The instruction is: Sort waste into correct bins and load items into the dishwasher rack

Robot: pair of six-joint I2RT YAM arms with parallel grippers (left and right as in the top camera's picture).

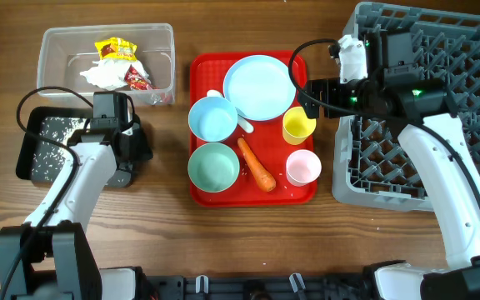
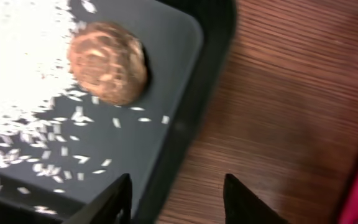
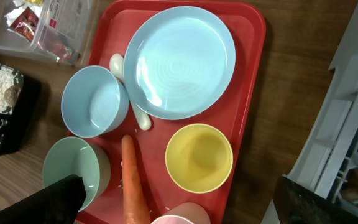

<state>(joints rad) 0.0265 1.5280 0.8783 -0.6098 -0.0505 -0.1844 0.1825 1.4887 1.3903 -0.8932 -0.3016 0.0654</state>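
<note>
Wrappers point(image 1: 116, 51): print unreadable | left pincer point(image 2: 178, 200): spread, empty | right pincer point(image 3: 185, 202): spread, empty

No text, brand, number or sign is legible in any view. Printing shows on the yellow and red snack wrappers point(image 1: 116, 51) in the clear bin point(image 1: 61, 48), but it is too small to read.

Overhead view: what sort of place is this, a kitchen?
Likely a staged test bench, not a real kitchen: a wooden table holds a red tray of dishes, a grey dishwasher rack, a clear tub and a black tub of waste.
</note>
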